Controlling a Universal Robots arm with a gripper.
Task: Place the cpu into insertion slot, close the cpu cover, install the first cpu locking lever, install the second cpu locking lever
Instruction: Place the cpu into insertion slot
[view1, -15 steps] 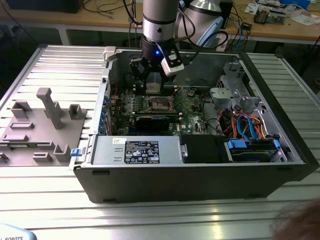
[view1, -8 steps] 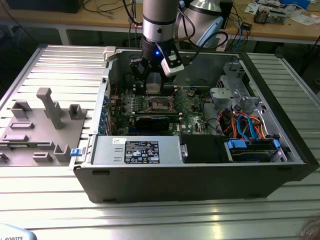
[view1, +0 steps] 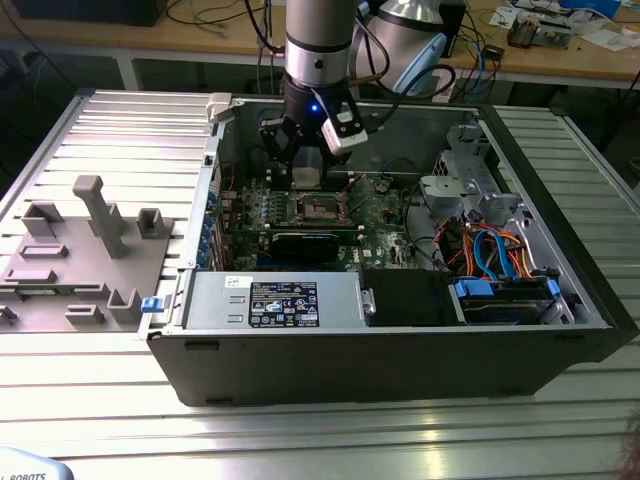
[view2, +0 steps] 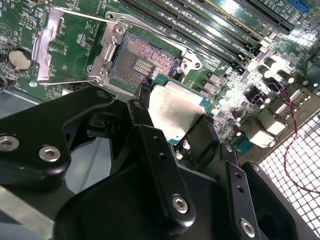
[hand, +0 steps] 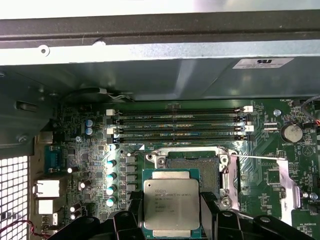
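I had the gripper (hand: 171, 220) clamped on the cpu (hand: 171, 206), a finger (hand: 210, 212) on each of two opposite edges, closed just as far as the chip's width allowed. The chip hung metal top up over the motherboard (hand: 80, 165). In the first wrist view it overlapped one corner of the insertion slot (hand: 195, 170) and wasn't seated. The slot lay bare, just beside the memory slots (hand: 180, 125). The second wrist view gave me the slot's dark contact field and the cpu cover (view2: 50, 42) swung open beside it, toward the coin battery (view2: 20, 60), apart from the chip. The exterior view gave me the arm reaching down into the open computer case (view1: 400, 370), gripper low over the board near the case's far wall
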